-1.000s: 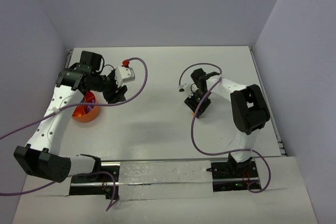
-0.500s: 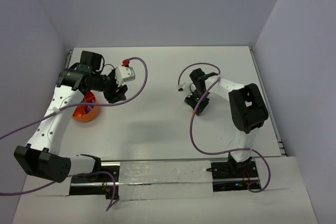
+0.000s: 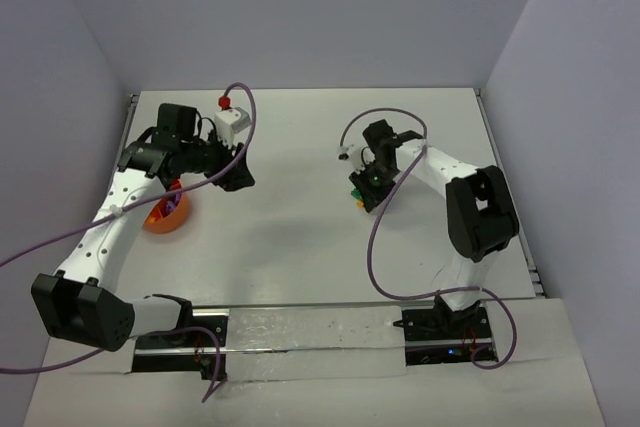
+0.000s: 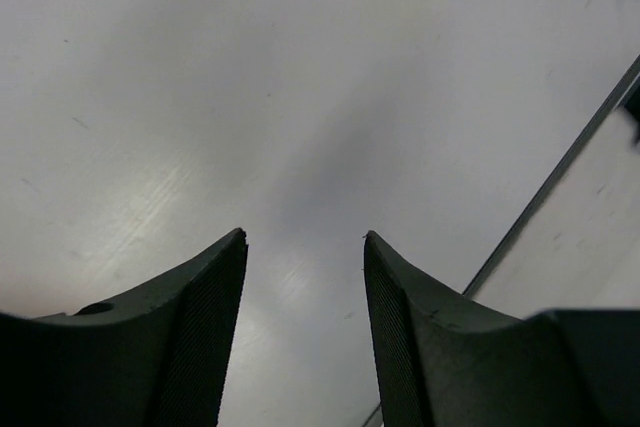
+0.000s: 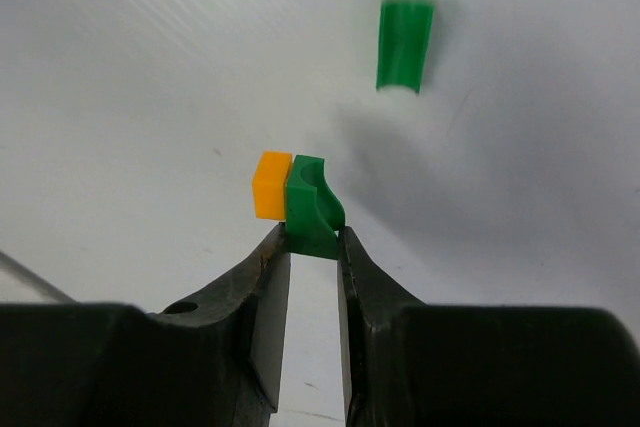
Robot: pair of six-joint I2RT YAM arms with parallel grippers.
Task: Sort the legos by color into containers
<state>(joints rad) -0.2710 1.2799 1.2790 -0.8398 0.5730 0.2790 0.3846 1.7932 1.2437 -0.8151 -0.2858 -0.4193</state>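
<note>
Right wrist: right gripper (image 5: 312,243) has pinched green lego (image 5: 313,207), seemingly lifted; left gripper (image 4: 303,252) spread.

A white table (image 3: 300,247) sits boxed in by pale lavender walls (image 3: 300,17) at 9, 12 and 3 o'clock, under soft, even light.

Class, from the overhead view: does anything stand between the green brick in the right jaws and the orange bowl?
Nothing loose lies on the table between the held green brick and the orange bowl. But the left arm crosses over the bowl, its open jaws hanging beside it, near the direct path.
</note>
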